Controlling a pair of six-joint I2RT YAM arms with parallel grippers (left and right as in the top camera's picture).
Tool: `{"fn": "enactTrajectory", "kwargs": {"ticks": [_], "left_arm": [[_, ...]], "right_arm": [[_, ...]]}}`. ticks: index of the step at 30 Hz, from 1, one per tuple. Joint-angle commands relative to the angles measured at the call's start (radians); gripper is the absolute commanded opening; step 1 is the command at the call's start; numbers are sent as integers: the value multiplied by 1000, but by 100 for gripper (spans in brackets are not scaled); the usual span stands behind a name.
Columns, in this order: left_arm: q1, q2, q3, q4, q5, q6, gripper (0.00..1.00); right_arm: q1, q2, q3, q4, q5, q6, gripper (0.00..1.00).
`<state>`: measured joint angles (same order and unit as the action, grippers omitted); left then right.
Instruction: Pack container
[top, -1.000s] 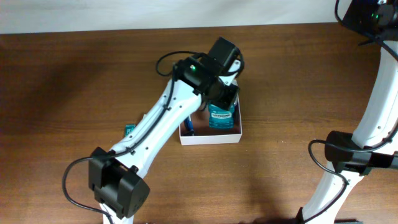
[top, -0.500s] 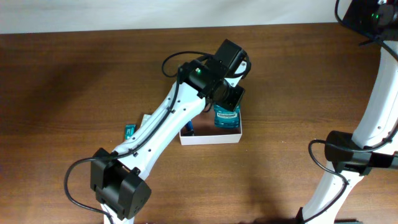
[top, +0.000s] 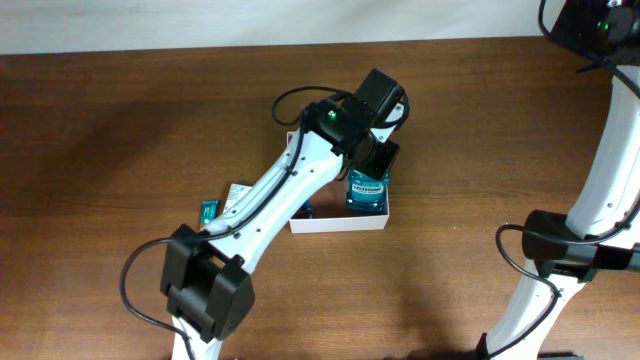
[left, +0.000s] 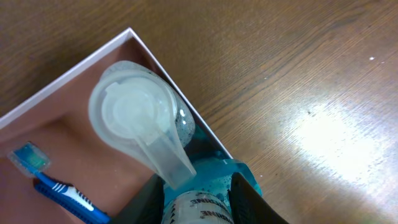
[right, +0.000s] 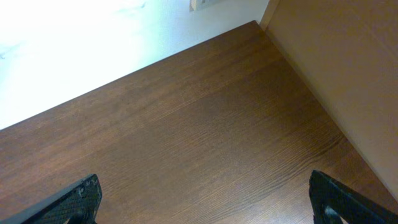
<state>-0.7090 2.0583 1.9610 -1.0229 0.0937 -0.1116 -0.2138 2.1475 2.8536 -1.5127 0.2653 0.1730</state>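
brown table (top: 120, 150) bears the container (top: 340, 222); left gripper (left: 196, 208) clamps the mouthwash bottle (left: 134, 118) inside it; right gripper (right: 202, 199) gapes wide

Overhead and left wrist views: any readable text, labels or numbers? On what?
Overhead, teal mouthwash bottle with clear cap: white lettering on dark label band, reading "LISTERINE".
Left wrist view, same bottle: row of small dark print on its label, too small to read.
Overhead, small green packet: nothing legible.
No other text.
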Motion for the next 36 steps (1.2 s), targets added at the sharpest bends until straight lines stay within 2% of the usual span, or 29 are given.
{"fn": "enactTrajectory", "kwargs": {"ticks": [1,18,19,22,36], "left_arm": [[-6,13,18,13,0,16,14],[-11,70,18,-48,-30,16,15],[-11,70,18,-52,-30,16,15],[-11,70,18,-72,-30,16,26],[-11,69,18,-156,-29,15,28]], "right_arm": [[-3,-8,6,1,9,0,98],[-3,-8,6,1,9,0,98],[-3,-8,6,1,9,0,98],[-3,-8,6,1,8,0,98],[-3,-8,6,1,8,0,98]]}}
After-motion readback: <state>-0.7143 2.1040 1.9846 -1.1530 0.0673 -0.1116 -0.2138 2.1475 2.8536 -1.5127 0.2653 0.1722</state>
